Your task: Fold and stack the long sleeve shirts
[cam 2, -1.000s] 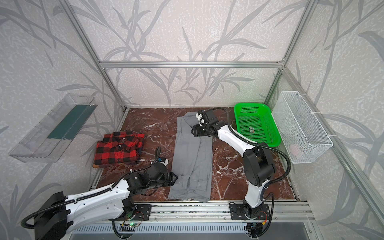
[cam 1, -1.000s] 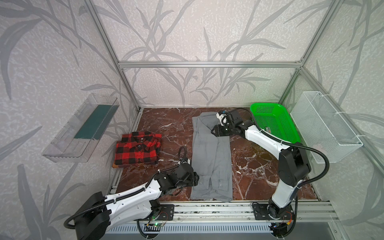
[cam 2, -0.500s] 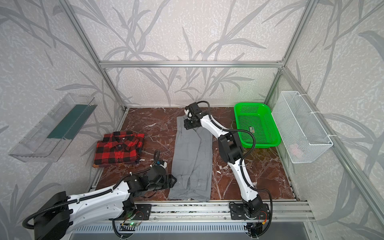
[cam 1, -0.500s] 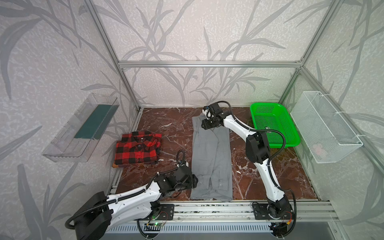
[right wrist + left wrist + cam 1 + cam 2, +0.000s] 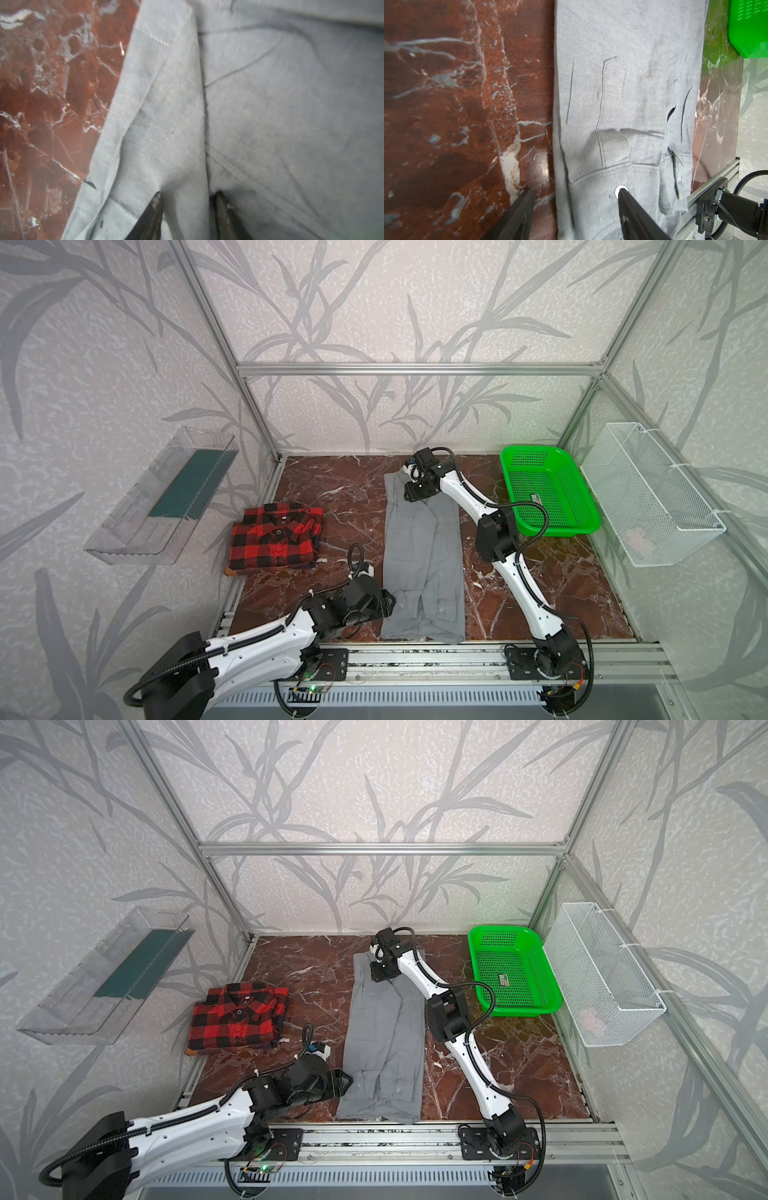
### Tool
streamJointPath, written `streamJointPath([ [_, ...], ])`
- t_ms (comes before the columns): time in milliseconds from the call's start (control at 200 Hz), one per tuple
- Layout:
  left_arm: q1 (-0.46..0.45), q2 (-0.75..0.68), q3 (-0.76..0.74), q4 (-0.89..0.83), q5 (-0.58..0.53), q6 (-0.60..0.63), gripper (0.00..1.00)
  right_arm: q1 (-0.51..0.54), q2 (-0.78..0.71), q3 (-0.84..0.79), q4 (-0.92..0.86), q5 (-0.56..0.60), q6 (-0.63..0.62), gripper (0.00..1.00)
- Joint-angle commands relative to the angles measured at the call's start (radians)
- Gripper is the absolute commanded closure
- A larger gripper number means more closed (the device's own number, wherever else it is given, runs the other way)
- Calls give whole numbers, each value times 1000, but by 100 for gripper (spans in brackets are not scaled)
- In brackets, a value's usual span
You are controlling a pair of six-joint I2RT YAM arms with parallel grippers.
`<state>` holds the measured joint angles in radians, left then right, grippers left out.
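Observation:
The grey shirt [image 5: 424,556] [image 5: 386,1036] lies as a long narrow strip down the middle of the marble table, sleeves folded in. The red-and-black plaid shirt [image 5: 274,537] [image 5: 237,1017] sits folded at the left. My left gripper [image 5: 390,601] [image 5: 575,189] is open at the grey shirt's near left edge, one finger over marble, the other over cloth beside a white button [image 5: 619,188]. My right gripper [image 5: 417,495] [image 5: 188,194] presses down on the shirt's far end, with a raised ridge of grey cloth between its closing fingers.
A green plastic basket [image 5: 536,449] stands at the back right, close to the right arm. A white wire basket [image 5: 652,493] hangs on the right wall and a clear bin [image 5: 162,497] on the left wall. An aluminium rail [image 5: 415,655] runs along the front edge.
My right gripper has swung left from the shirt's far right edge to its far middle. The left gripper has crept slightly toward the shirt's near edge.

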<state>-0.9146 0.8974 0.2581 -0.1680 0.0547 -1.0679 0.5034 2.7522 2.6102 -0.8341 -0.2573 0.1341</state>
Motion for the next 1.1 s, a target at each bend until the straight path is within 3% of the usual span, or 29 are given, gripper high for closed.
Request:
streamJointPath([
  [0, -3, 24, -31, -42, 2, -23, 34, -8, -21, -31, -9, -52, 16, 66],
  [175, -4, 70, -28, -9, 21, -29, 34, -39, -23, -36, 7, -111, 76, 100],
  [325, -7, 68, -38, 4, 20, -42, 34, -70, -88, -131, 82, -103, 148, 100],
  [620, -12, 61, -54, 17, 22, -60, 34, -89, -371, -612, 496, -45, 331, 100],
  [735, -12, 27, -21, -63, 11, -26, 34, -90, -446, -629, 468, -65, 307, 62],
  [800, -11, -15, -6, -118, 0, -5, 33, -90, -516, -679, 463, -44, 296, 48],
  [905, -10, -93, -25, -138, 5, 5, 30, -89, -675, -839, 488, -11, 307, 37],
  [1095, -9, -169, -71, -140, 85, 7, 25, -66, -1032, -1306, 565, -10, 408, 32],
])
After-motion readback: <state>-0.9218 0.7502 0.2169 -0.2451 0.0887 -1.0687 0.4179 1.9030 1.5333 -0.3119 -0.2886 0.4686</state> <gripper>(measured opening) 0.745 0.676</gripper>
